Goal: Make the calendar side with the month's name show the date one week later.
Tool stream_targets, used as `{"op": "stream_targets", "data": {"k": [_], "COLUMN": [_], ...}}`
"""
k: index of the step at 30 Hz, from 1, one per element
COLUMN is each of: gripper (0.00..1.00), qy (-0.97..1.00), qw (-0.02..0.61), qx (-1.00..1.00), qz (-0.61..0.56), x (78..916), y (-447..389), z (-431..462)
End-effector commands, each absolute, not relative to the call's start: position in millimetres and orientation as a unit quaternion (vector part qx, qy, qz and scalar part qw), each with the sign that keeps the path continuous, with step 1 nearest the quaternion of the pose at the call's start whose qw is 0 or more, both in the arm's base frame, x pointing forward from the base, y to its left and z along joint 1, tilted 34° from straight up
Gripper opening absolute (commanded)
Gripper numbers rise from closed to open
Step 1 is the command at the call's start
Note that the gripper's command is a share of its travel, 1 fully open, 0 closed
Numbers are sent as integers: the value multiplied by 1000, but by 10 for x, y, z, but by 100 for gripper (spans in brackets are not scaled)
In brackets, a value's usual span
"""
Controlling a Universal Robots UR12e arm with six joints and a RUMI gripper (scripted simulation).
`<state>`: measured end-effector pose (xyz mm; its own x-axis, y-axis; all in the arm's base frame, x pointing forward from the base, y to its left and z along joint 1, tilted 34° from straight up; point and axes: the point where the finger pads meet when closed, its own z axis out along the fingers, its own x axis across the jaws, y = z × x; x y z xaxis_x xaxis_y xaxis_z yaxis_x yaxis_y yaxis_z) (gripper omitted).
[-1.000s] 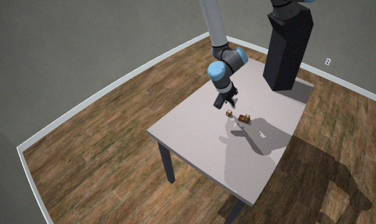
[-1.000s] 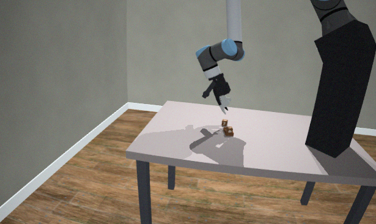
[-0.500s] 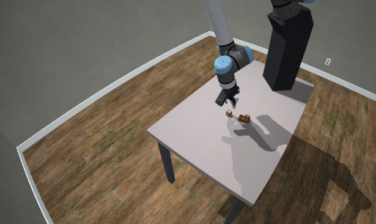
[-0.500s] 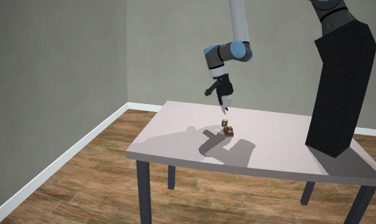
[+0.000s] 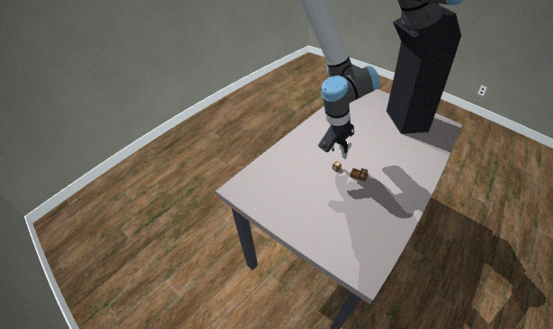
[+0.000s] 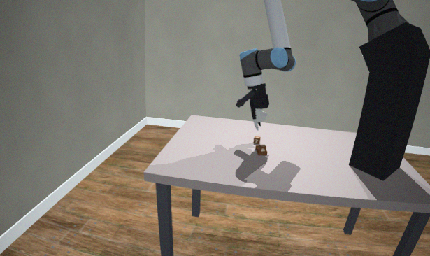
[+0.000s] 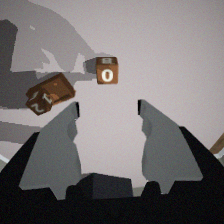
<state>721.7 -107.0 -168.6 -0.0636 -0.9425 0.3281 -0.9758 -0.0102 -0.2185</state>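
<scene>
The loose cube (image 5: 337, 166) (image 6: 256, 140) (image 7: 107, 71), upper middle of the wrist frame, could twist or topple if the end effector (image 5: 339, 150) (image 6: 257, 128) (image 7: 108, 101), its fingers apart and holding nothing, closes off-centre. Just left, the tray (image 5: 356, 174) (image 6: 259, 152) (image 7: 61, 87) with the second cube (image 5: 364, 172) (image 6: 263, 150) (image 7: 39, 102) might get bumped. Shadows darken the worktop (image 5: 280, 180) (image 6: 197, 157) (image 7: 170, 60) there.

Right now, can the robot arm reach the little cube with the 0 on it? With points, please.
Probably yes: the fingers are open above the table, and nothing seems to block the cube (image 7: 107, 74) (image 5: 336, 166) (image 6: 256, 140).
</scene>
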Motion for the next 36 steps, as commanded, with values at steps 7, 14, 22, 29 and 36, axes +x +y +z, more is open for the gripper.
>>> {"op": "stream_targets", "data": {"k": [7, 14, 22, 29, 36], "gripper": [40, 40, 40, 40, 40], "qy": [-700, -697, -688, -680, -672], "qw": [35, 22, -9, -28, -45], "qx": [683, 683, 684, 683, 683], "qz": [204, 215, 244, 264, 284], "x": [7222, 7229, 7232, 7220, 7200], "y": [-1070, -1074, -1079, -1077, -1071], "z": [-1691, -1713, -1736, -1726, -1699]}}
